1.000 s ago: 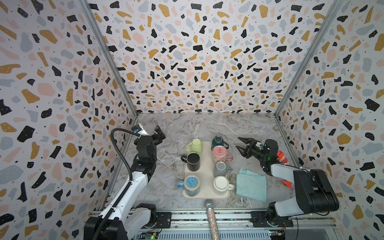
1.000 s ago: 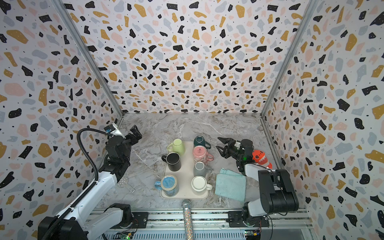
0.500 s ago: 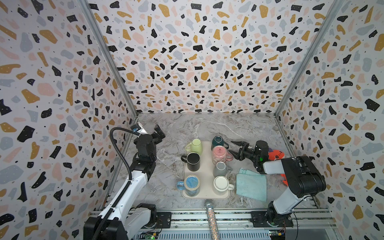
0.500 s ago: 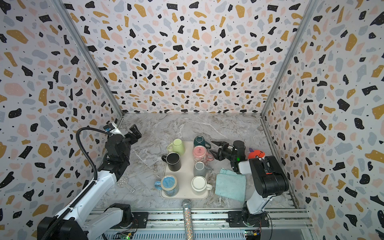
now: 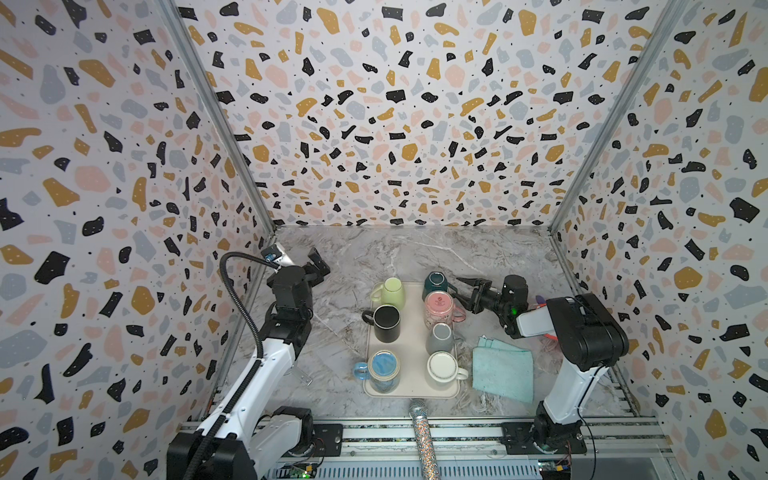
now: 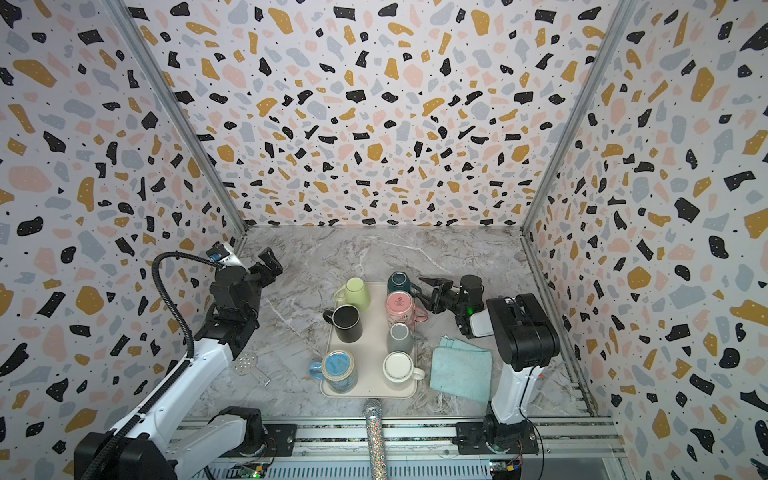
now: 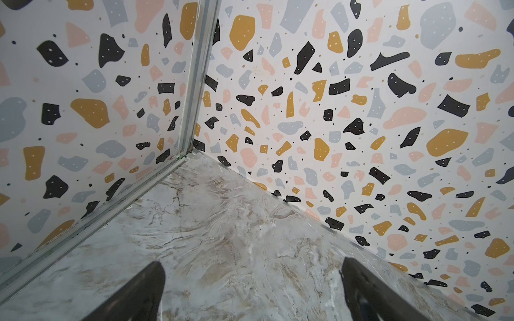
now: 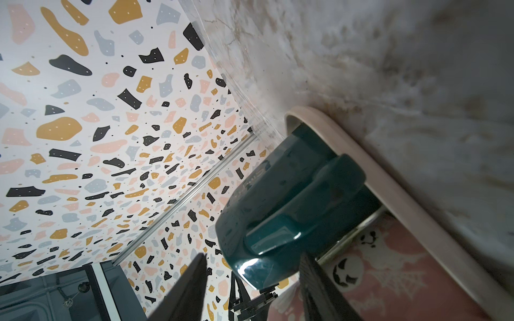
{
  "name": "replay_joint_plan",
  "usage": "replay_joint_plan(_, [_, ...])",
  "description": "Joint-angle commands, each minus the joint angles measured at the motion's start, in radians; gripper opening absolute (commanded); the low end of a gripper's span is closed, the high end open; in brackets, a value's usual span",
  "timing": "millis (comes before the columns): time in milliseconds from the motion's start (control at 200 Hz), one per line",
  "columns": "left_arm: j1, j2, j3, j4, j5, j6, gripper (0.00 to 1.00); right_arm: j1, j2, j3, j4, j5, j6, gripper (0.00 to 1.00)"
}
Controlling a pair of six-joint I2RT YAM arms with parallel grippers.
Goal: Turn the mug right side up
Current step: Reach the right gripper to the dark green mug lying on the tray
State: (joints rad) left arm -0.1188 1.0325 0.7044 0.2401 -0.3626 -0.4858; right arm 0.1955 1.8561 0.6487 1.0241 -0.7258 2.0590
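The right fingers (image 8: 192, 289) are partly apart and hold nothing. They point at the dark green mug (image 5: 435, 284). Their tips are just beside its handle, and I cannot tell if they touch it. This mug stands at the far right corner of the tray (image 5: 412, 332), with its bottom up as far as I can see. Right next to it, toward the front edge of the tray, is a pink mug (image 5: 439, 304), also bottom up.

The left fingers (image 7: 133, 294) are spread wide and hold nothing. They hang over bare worktop (image 5: 415, 253) near its far left corner, well apart from the tray.

So I think the job is only at the start. The reaching looks nearly done. No mug is gripped, lifted or turned yet. What is left is to close on the mug, lift it, turn it over, and set it down on its bottom with the open end up.
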Motion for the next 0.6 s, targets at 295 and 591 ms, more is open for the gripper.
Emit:
replay_joint_plan(295, [0.008,0.009,0.035,0.018,-0.026,0.019,1.00,0.009,0.086,0.077,0.050,-0.004,0.025,0.55])
replay_joint_plan(591, [0.011,0.012,0.038,0.018,-0.029,0.021,1.00,0.012,0.132,0.112,0.070,0.012,0.039,0.53])
